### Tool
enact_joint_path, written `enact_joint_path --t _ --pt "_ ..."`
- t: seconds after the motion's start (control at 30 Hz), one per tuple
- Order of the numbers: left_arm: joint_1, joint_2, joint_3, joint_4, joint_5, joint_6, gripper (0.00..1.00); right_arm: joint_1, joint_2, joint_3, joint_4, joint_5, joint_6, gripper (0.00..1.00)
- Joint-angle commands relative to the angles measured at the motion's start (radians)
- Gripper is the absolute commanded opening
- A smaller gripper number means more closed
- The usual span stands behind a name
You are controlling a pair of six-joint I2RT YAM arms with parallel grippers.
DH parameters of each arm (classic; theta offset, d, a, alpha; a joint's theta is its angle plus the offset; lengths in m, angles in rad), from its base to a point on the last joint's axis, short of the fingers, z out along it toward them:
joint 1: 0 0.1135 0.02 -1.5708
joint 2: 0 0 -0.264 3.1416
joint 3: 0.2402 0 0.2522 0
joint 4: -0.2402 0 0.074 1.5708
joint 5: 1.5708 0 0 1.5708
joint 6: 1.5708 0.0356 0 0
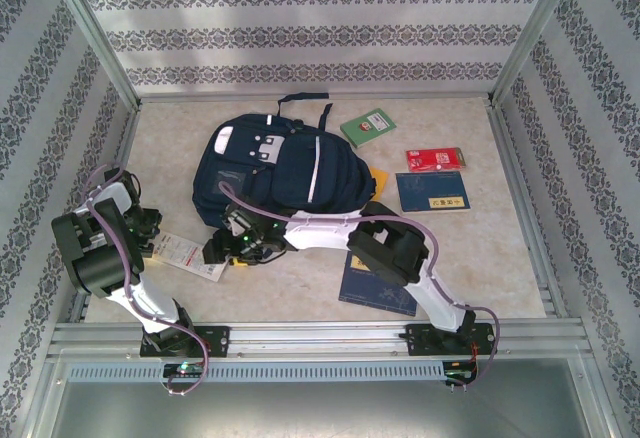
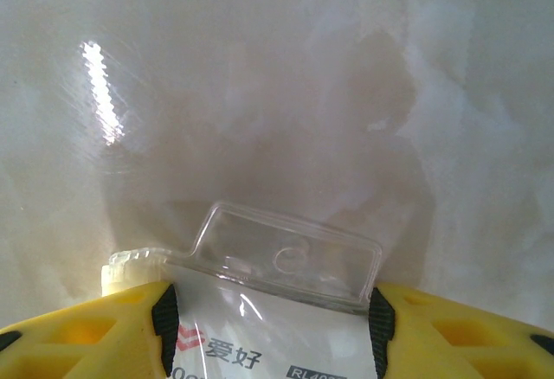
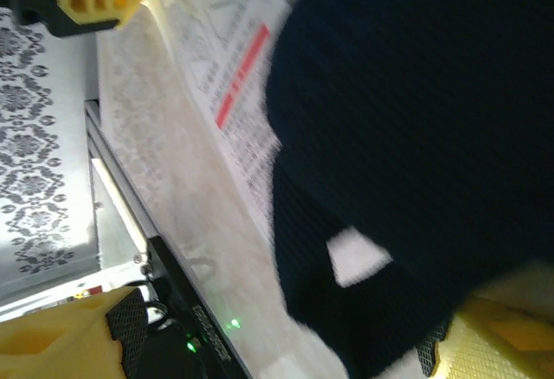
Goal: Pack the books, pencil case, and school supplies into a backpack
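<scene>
Left claw (image 2: 270, 314) straddles the glossy white packet (image 2: 247, 349) with its clear hang-tab on the marbled tabletop (image 2: 260, 93); I cannot tell whether it grips. Right claw (image 3: 281, 340) gapes wide, with woven navy backpack (image 3: 415, 137) fabric between its fingers.

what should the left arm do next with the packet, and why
Probably close the left gripper a little further, then lift. The packet sits between its jaws, edge to edge, but lies flat on the table, not yet in the backpack.
</scene>
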Motion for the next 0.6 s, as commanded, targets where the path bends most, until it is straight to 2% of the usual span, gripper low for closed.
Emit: enact_joint_path --t 0.0,0.27,0.47,0.57 --pt "0.005 0.086 -0.025 0.117 0.049 0.010 0.59 0.018 -0.047 -0.055 -0.060 0.034 -0.011 0.81" --pt "0.007 0.103 -0.015 0.114 0.058 0.013 0.59 0.034 -0.002 -0.074 0.065 -0.006 0.107 0.81" --pt "0.007 0.104 -0.015 0.116 0.065 0.014 0.59 0.041 0.030 -0.065 0.178 0.028 0.250 0.80" --pt "0.007 0.107 -0.015 0.116 0.070 0.013 0.59 0.040 0.046 -0.038 0.172 0.057 0.293 0.79"
